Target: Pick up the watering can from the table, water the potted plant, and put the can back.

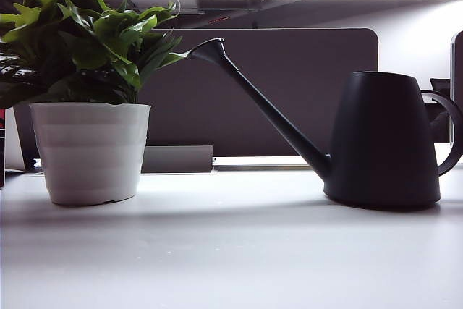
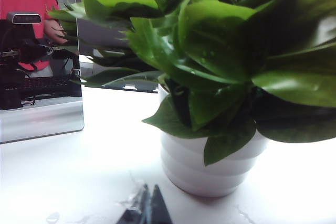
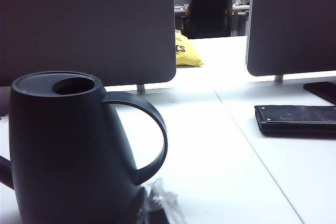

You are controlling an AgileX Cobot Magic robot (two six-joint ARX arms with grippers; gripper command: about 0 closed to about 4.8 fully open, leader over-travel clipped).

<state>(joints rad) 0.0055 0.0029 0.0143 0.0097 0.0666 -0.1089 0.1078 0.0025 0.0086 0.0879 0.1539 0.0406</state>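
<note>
Both grippers were parked well above the table and empty. The right gripper (image 3: 153,203) was squeezed shut on nothing, its tips still short of the watering can (image 3: 68,145). The left gripper (image 2: 147,209) looked closed too, tips together, sitting near the potted plant (image 2: 210,93) without touching its white pot (image 2: 210,169). On the table (image 1: 231,251) the can stood upright toward the right edge, spout (image 1: 268,110) angled up toward the leaves, plant toward the left edge. So basically nothing was done yet, I'd say: pickup, watering and putting it back were all left.
</note>
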